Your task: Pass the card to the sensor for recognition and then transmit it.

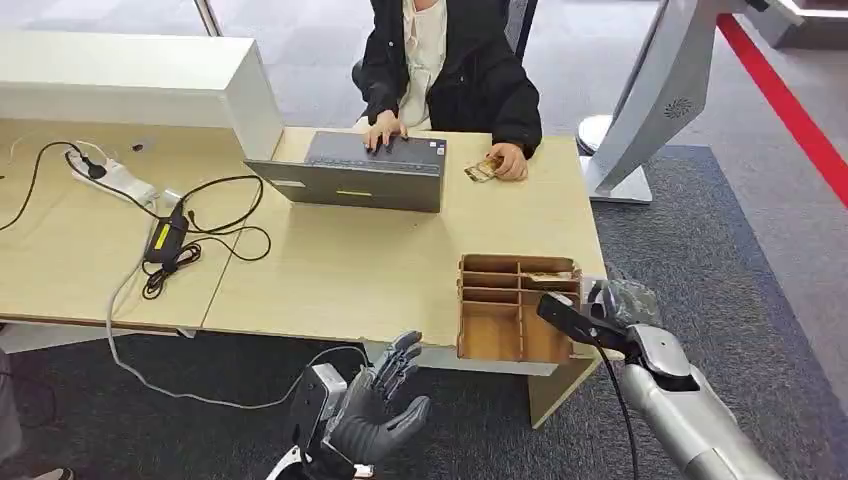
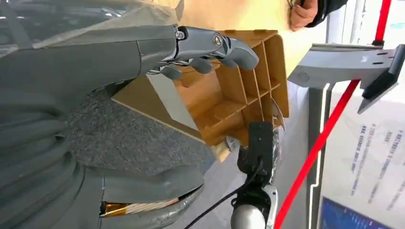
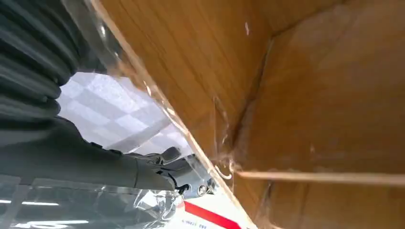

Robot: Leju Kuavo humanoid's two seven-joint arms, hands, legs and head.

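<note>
The left hand (image 1: pixel 385 400) is hovering in front of the desk's (image 1: pixel 340 270) near edge, fingers spread wide and holding nothing. The right hand (image 1: pixel 620 300) is reaching up at the right side of the wooden organizer (image 1: pixel 500 320) on the desk's near right corner; whether its fingers are gripping anything cannot be told. At the far side a person (image 1: pixel 450 60) is sitting behind a laptop (image 1: pixel 360 175), and the person's hand (image 1: pixel 508 160) is holding the card (image 1: pixel 484 169) on the desk just right of the laptop.
</note>
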